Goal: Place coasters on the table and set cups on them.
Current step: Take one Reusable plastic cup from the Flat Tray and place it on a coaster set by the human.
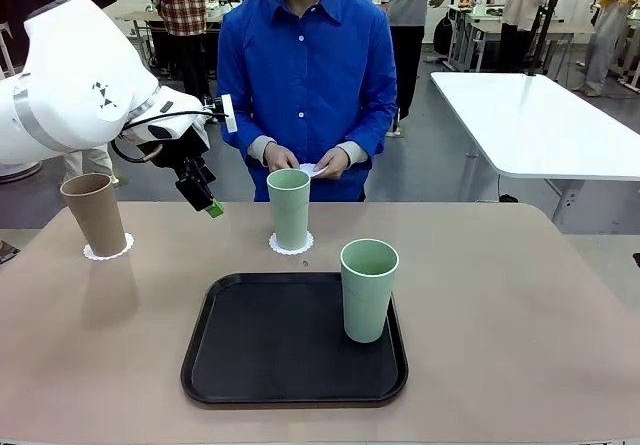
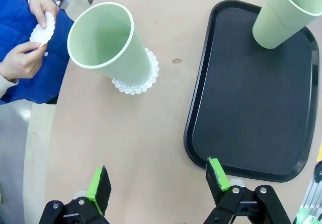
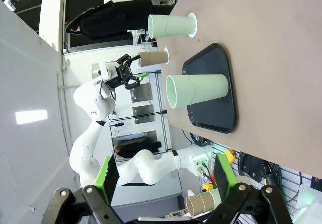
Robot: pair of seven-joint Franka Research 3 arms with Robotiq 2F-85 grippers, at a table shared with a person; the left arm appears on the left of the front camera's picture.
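A tan cup stands on a coaster at the table's left. A mint cup stands on a second coaster in front of the person. Another mint cup stands on the black tray. The person's hands hold a further coaster. My left gripper hangs open and holds nothing, between the tan cup and the middle cup. My right gripper is open and holds nothing, far from the cups.
The tray lies at the table's near middle; a small dark speck sits beside it. A white table stands at the back right. Bare tabletop stretches to the right of the tray.
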